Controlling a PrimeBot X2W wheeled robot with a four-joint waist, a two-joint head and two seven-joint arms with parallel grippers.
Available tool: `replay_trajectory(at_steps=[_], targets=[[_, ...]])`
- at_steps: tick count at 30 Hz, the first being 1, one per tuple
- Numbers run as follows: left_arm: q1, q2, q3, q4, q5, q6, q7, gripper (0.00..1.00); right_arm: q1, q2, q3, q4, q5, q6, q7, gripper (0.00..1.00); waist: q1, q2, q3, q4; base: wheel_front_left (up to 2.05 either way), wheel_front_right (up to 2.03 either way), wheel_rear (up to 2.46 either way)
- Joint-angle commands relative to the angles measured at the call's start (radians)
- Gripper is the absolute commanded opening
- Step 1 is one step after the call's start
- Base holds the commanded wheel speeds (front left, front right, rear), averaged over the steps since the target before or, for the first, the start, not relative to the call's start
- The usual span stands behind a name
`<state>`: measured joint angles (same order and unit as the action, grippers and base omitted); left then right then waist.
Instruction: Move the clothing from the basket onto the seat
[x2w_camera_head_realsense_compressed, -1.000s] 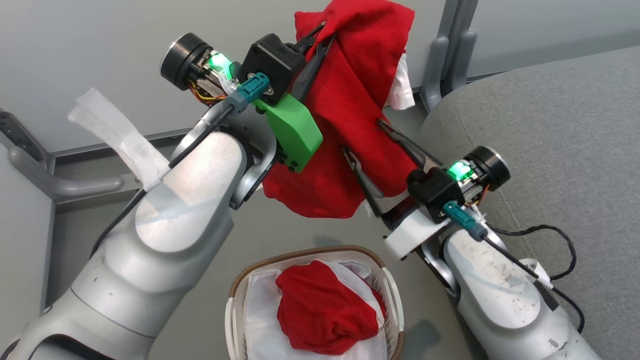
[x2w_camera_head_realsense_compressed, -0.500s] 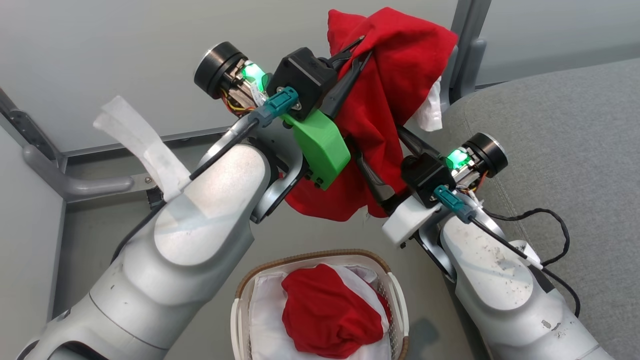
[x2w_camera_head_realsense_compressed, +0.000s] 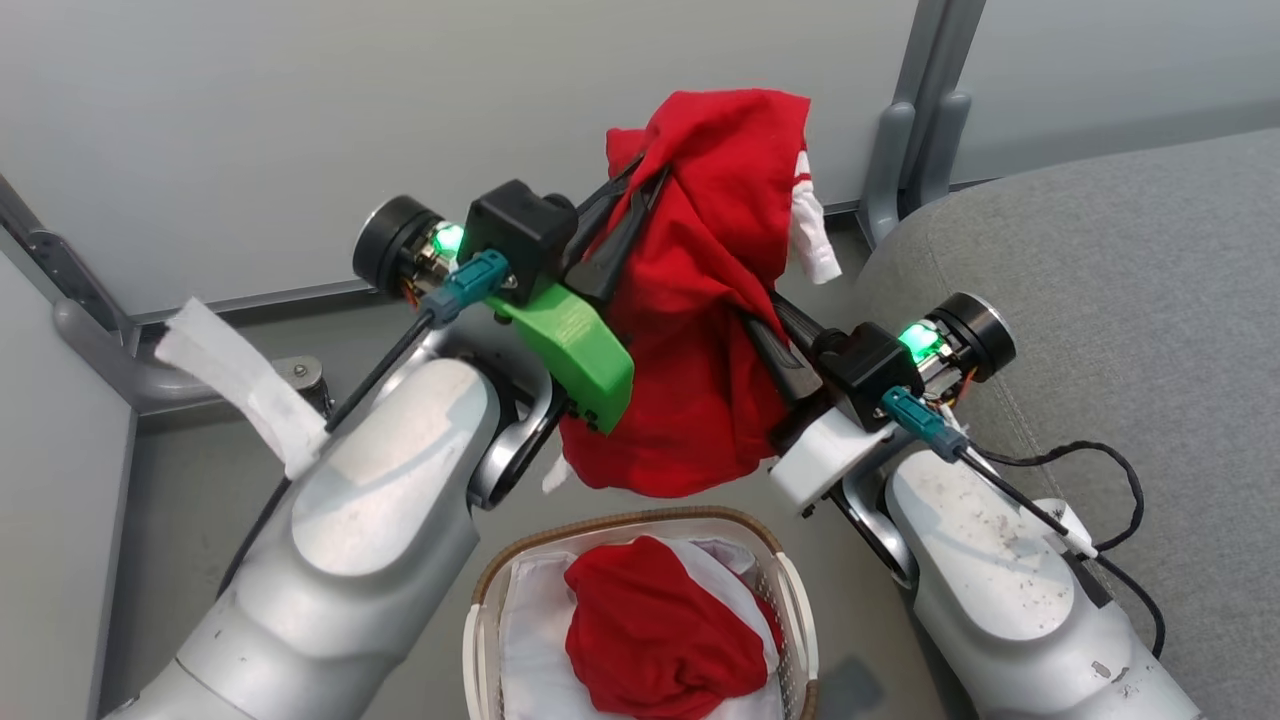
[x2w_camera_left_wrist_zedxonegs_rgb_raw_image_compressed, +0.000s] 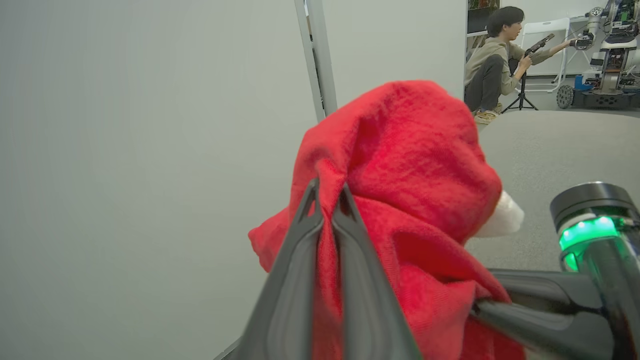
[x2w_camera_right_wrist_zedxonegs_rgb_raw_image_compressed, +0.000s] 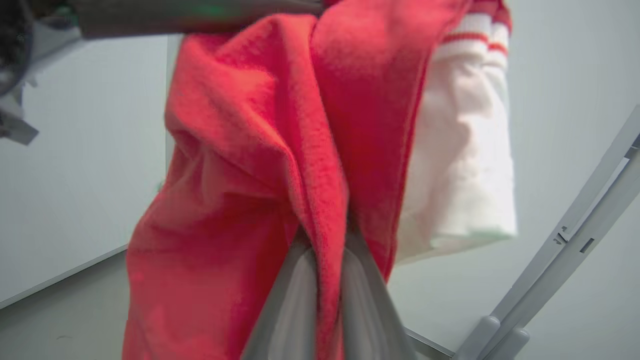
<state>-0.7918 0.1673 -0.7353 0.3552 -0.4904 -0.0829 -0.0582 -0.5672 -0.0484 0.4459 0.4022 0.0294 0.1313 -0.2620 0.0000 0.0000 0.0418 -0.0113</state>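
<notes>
Your left fingers (x2w_camera_left_wrist_zedxonegs_rgb_raw_image_compressed: 310, 225) and right fingers (x2w_camera_right_wrist_zedxonegs_rgb_raw_image_compressed: 300, 272) each clamp hanging clothing (x2w_camera_head_realsense_compressed: 700, 300); head view adds basket (x2w_camera_head_realsense_compressed: 640, 519) at 6 o'clock.

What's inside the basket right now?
One bundled red garment lies in the basket on the white lining sheet. Whatever sits beneath that bundle is covered, and the basket's near end is cut off by the head view's edge.

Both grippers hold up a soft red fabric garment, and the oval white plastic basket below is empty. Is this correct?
The oval white plastic basket is not empty: the head view shows a second red garment in it. The left gripper and right gripper do hold the soft red fabric garment up.
</notes>
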Motion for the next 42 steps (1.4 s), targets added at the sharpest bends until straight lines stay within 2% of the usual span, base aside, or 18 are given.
replay_trajectory(at_steps=[1, 7, 11, 18, 24, 29, 35, 42], targets=[[0.029, -0.002, 0.005, 0.012, -0.006, 0.006, -0.025, 1.00, 0.017, -0.004, -0.009, -0.008, 0.009, -0.001, -0.005, 0.00, 0.0000, 0.0000, -0.001, 0.000, 0.00, 0.00, 0.00], [0.124, -0.013, 0.021, 0.078, -0.025, 0.024, -0.148, 1.00, 0.036, -0.004, -0.046, -0.024, 0.005, -0.001, -0.005, 0.00, 0.0000, 0.0000, -0.002, 0.004, 0.00, 0.00, 0.00], [0.196, -0.024, 0.039, 0.122, -0.052, 0.021, -0.185, 1.00, 0.049, -0.004, -0.079, -0.031, -0.004, -0.001, -0.005, 0.00, 0.0000, 0.0000, -0.002, 0.012, 0.00, 0.00, 0.00], [0.297, -0.033, 0.063, 0.163, -0.078, 0.003, -0.206, 1.00, 0.072, -0.004, -0.127, -0.033, -0.023, -0.001, -0.005, 0.00, 0.0000, 0.0000, 0.001, 0.021, 0.00, 0.00, 0.00], [0.362, -0.010, 0.088, 0.143, -0.019, 0.009, -0.207, 1.00, 0.087, -0.004, -0.152, -0.038, -0.033, -0.001, -0.005, 0.00, 0.0000, 0.0000, 0.011, 0.012, 0.00, 0.00, 0.00], [0.401, -0.019, 0.120, 0.117, 0.009, 0.010, -0.206, 1.00, 0.084, -0.003, -0.170, -0.037, -0.039, -0.001, -0.005, 0.00, 0.0000, 0.0000, 0.018, -0.001, 0.00, 0.00, 0.00], [0.419, -0.032, 0.154, 0.085, 0.043, 0.003, -0.206, 1.00, 0.052, -0.004, -0.195, -0.050, -0.052, -0.001, -0.005, 0.00, 0.0000, 0.0000, 0.051, -0.069, 0.00, 0.00, 0.00], [0.396, -0.049, 0.177, 0.072, 0.083, -0.011, -0.206, 1.00, -0.001, -0.003, -0.263, -0.068, -0.077, -0.001, -0.005, 0.00, 0.0000, 0.0000, 0.124, -0.215, 0.00, 0.00, 0.00]])
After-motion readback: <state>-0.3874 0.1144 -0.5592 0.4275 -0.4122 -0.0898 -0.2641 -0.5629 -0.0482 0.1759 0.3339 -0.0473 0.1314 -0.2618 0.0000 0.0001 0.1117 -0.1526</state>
